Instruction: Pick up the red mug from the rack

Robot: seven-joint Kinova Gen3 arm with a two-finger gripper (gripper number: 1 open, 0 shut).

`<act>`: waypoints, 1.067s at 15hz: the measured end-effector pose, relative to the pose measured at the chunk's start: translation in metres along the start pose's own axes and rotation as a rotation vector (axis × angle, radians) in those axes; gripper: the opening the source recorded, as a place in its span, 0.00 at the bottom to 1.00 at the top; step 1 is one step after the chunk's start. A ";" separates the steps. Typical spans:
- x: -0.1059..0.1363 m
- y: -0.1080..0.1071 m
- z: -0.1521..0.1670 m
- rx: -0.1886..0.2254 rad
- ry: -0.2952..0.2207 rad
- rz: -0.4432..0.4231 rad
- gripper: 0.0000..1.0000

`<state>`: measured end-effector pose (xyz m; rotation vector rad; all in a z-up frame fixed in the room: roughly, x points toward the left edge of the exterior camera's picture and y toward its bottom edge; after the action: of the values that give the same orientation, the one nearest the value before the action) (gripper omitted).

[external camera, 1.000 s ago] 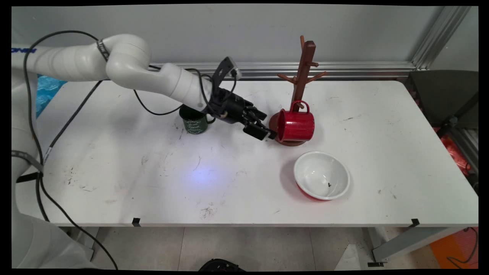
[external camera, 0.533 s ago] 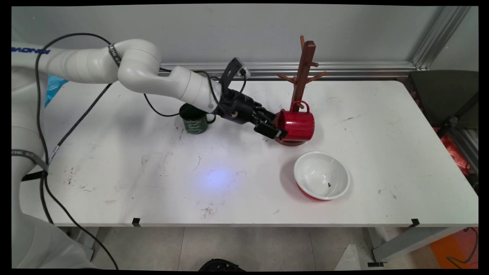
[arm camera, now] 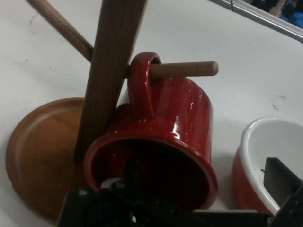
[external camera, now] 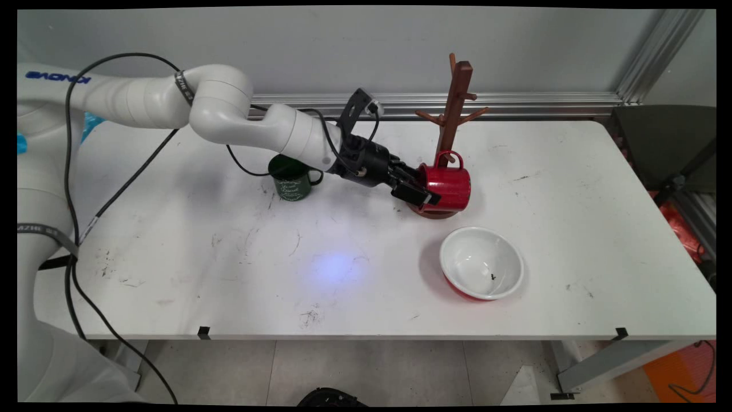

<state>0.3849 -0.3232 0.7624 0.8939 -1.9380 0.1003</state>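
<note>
There are two mugs, one bowl, one wooden mug tree and one arm with its tool. The red mug [external camera: 452, 186] hangs by its handle on a low peg of the brown mug tree [external camera: 455, 103]. It lies tipped on its side just above the tree's round base [external camera: 436, 214], with its open mouth turned to the picture's left, toward the arm. The black tool [external camera: 422, 193] is right at that mouth. Its fingers are apart, and in the hand view one finger [arm camera: 281, 179] shows outside the mug's wall, on the side nearer the bowl, while the dark linkage sits at the rim. Whether a pad touches the rim cannot be told. The red mug's inside looks dark and nothing can be seen in it. The green mug [external camera: 293, 182], with white lettering on its side, stands upright behind the arm's forearm, well apart from the tree, and its contents cannot be made out. The bowl [external camera: 481, 262], white inside and red outside, stands near the tree's base on the near side and holds only a small dark speck. The white surface [external camera: 171, 257] is scuffed with grey marks and scratches. An aluminium rail [external camera: 543, 104] runs along its far edge below a plain grey wall. Black cables [external camera: 114, 171] hang from the arm, and pale floor tiles show beneath the near edge.
</note>
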 end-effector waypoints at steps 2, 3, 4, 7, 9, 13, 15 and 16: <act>-0.002 0.000 0.003 0.005 -0.001 -0.010 1.00; -0.003 0.000 0.005 0.008 -0.002 -0.015 1.00; -0.003 0.000 0.006 0.010 -0.002 -0.019 1.00; -0.005 0.000 0.011 0.018 0.000 -0.034 1.00; -0.005 0.000 0.014 0.020 0.002 -0.039 1.00; -0.005 0.001 0.016 0.022 0.003 -0.043 0.00; -0.005 0.003 0.017 0.020 0.000 -0.044 0.00; -0.005 0.004 0.018 0.018 0.000 -0.044 0.00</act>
<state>0.3709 -0.3250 0.7501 0.9481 -1.9190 0.0911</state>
